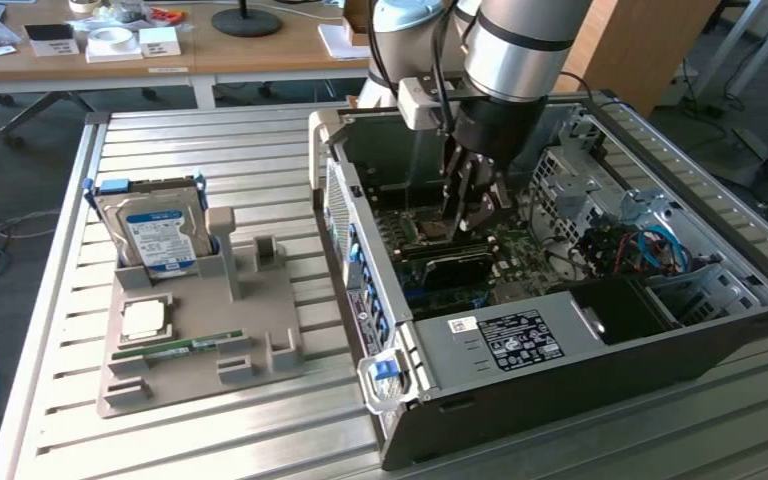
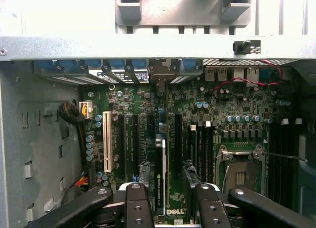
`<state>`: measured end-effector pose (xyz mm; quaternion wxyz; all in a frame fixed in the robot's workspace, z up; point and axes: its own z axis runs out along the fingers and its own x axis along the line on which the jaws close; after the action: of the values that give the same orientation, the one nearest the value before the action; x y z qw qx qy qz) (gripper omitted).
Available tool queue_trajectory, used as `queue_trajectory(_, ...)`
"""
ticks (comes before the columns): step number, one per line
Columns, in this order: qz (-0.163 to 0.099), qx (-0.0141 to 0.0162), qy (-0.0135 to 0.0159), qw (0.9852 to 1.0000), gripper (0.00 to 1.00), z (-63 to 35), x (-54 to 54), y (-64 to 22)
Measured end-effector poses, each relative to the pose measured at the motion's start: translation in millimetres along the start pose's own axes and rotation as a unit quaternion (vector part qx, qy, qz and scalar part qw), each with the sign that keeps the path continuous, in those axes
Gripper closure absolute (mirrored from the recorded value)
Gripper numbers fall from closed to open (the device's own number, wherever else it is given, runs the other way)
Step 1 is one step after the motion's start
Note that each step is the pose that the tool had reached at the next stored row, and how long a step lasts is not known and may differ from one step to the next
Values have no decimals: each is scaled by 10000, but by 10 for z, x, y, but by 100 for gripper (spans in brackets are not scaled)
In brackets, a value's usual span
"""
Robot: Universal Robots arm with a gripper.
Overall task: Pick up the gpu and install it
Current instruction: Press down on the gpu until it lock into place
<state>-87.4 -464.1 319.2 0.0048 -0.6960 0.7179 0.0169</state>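
**Gripper inside the open computer case, above the seated gpu**

Black gripper (image 1: pixel 471 205) fingers hang down inside the open computer case (image 1: pixel 704 330), spread apart and grasping nothing. In the wrist view the gripper (image 2: pixel 170 201) straddles a thin dark card standing on edge between its fingers: the gpu (image 2: pixel 159 178), upright in a motherboard slot, with its long axis running along the slot. The green motherboard (image 2: pixel 217 109) carries a white "DELL" mark near the gripper, and a white slot (image 2: pixel 107 141) stands beside the black ones. A black-and-white label (image 1: pixel 518 340) sits on the case's metal power supply box; its text is too small to read. On the exterior view's left, a grey holder (image 1: pixel 197 340) on the slatted metal desk (image 1: pixel 64 440) carries a silver hard drive (image 1: pixel 157 235) with a blue-white label, a processor chip (image 1: pixel 144 318) and a green memory stick (image 1: pixel 177 348).
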Motion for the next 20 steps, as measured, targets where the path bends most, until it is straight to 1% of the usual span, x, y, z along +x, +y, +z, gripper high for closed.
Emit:
queue_trajectory(4,0,0,0,10000,60,0,0,0)
queue_trajectory(5,0,0,0,10000,62,0,0,0)
queue_trajectory(6,0,0,0,10000,68,0,0,0)
queue_trajectory(8,0,0,0,10000,68,0,0,0)
queue_trajectory(11,0,0,0,10000,85,0,0,0)
queue_trajectory(12,0,0,0,10000,85,0,0,0)
queue_trajectory(13,0,0,0,10000,89,0,0,0)
queue_trajectory(20,-1,-1,1,10000,89,-1,0,-8)
